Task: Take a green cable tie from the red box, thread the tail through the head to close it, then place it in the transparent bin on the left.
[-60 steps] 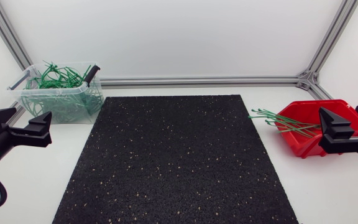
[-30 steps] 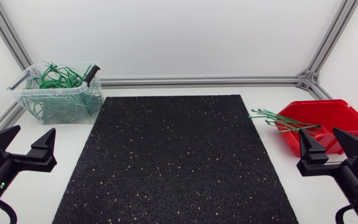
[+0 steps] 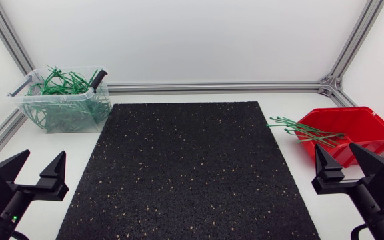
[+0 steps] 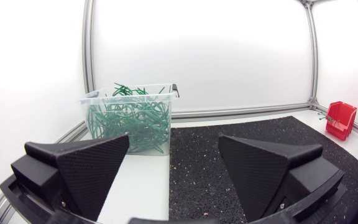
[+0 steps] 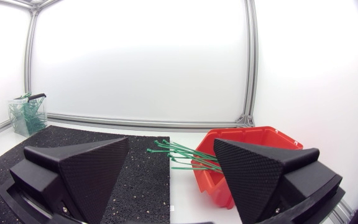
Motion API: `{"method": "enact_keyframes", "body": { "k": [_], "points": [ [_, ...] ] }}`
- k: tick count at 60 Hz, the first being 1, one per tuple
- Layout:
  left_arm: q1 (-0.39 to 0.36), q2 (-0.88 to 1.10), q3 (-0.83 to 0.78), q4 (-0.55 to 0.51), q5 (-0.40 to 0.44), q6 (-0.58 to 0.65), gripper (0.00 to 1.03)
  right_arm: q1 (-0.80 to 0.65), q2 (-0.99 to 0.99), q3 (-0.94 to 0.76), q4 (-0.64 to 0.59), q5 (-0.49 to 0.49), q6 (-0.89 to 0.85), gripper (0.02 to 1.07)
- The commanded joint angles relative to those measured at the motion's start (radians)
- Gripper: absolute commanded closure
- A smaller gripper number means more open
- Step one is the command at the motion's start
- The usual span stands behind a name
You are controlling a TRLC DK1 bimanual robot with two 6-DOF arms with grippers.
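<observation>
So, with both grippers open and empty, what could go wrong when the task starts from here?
The thin green cable ties lie bunched, heads hanging over the rim of the red plastic box, so the right gripper may lift several or drag them out. The transparent plastic bin is already heaped, so a closed tie might slip off.

White tabletop point(image 3: 297, 160), matte, evenly lit. Black rubber mat point(image 3: 185, 167) flecked with pale specks, laid flat across the middle and running to the near edge. Aluminium profile rail point(image 3: 212, 86) along the far edge, meeting slanted posts point(image 3: 357, 33) at a corner bracket point(image 3: 327, 85). Plain white panels point(image 3: 179, 40) behind and at both sides.
</observation>
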Motion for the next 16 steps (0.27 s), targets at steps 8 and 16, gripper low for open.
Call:
{"method": "enact_keyframes", "body": {
  "k": [8, 16],
  "points": [
    [-0.010, -0.041, -0.043, -0.008, -0.009, -0.035, 0.03, 0.007, -0.006, -0.022, 0.014, 0.002, 0.022, 0.07],
    [-0.010, -0.041, -0.043, -0.008, -0.009, -0.035, 0.03, 0.007, -0.006, -0.022, 0.014, 0.002, 0.022, 0.07]
  ]
}}
